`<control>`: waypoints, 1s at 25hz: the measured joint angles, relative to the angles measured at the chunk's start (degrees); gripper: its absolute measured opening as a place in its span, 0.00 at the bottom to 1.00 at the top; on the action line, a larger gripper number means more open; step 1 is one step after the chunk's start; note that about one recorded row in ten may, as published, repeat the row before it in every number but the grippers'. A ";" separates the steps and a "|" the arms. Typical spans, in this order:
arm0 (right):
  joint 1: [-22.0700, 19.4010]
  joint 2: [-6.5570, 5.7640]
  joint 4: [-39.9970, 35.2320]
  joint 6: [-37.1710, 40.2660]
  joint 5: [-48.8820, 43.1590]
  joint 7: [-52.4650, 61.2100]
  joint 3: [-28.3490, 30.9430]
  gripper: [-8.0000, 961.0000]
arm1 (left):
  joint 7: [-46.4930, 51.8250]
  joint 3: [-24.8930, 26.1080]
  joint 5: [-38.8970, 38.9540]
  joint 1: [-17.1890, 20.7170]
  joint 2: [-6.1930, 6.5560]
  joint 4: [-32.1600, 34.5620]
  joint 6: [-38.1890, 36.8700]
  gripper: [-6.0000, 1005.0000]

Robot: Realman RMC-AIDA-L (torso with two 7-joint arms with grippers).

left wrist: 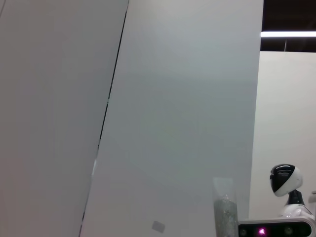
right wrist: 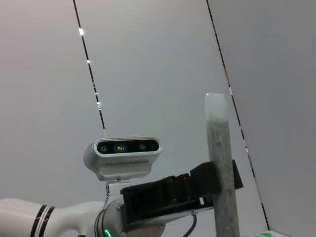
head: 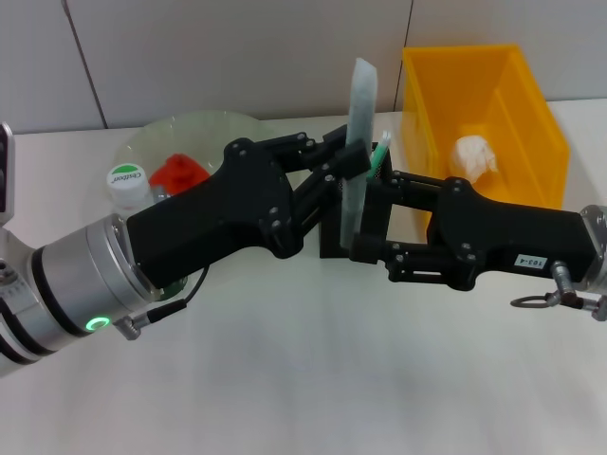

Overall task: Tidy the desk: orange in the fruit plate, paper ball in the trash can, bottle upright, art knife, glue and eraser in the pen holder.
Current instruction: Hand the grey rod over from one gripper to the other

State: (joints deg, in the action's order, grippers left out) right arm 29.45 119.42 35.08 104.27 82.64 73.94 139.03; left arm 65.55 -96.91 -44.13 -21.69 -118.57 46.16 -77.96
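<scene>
Readable text first: the white bottle cap [head: 126, 177] has a green label, wording too blurred to make out, and the right arm carries a small white tag reading roughly "103-4".

Left gripper [head: 353, 163] sits above the black pen holder [head: 334, 239], its fingers clamped on the art knife [head: 360, 142], a long grey-green translucent strip held near upright with its top tilted slightly away from the holder. Right wrist view confirms it: black fingers [right wrist: 217, 178] pinch the knife [right wrist: 223, 173] partway up its length, with the pale top end free above the grip. Left wrist view shows the knife's upper end [left wrist: 224, 210] against the grey wall.

Right gripper [head: 372, 242] is pressed up against the pen holder from the yellow-bin side; its jaws are apart and don't grip the holder. A green stick-like item [head: 379, 152] pokes up just beside the knife, next to the holder; can't tell what it is.

Relative to the pen holder:
- yellow trash can [head: 531, 123] is just beside it on the robot's right, with the white paper ball [head: 474, 154] lying inside
- glass fruit plate [head: 190, 133] is on the robot's left, further back, holding a red-orange object [head: 178, 172]
- bottle, seen by its cap, stands at the plate's near-left rim

All on the white desk [head: 313, 379].
</scene>
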 joint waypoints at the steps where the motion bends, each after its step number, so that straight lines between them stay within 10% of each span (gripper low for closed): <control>1: 0.04 0.02 -0.01 -0.01 0.00 -0.01 -0.02 0.79 | -0.01 -0.02 -0.02 -0.02 0.00 -0.01 0.02 0.14; 25: 0.45 -0.21 -0.32 -0.10 -0.42 0.45 -1.04 0.59 | -0.05 -0.13 -2.58 -0.35 0.09 -0.72 0.18 0.14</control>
State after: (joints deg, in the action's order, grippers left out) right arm 29.90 119.21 34.76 104.17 82.22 74.39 137.99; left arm 65.50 -97.04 -46.71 -22.04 -118.47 45.44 -77.78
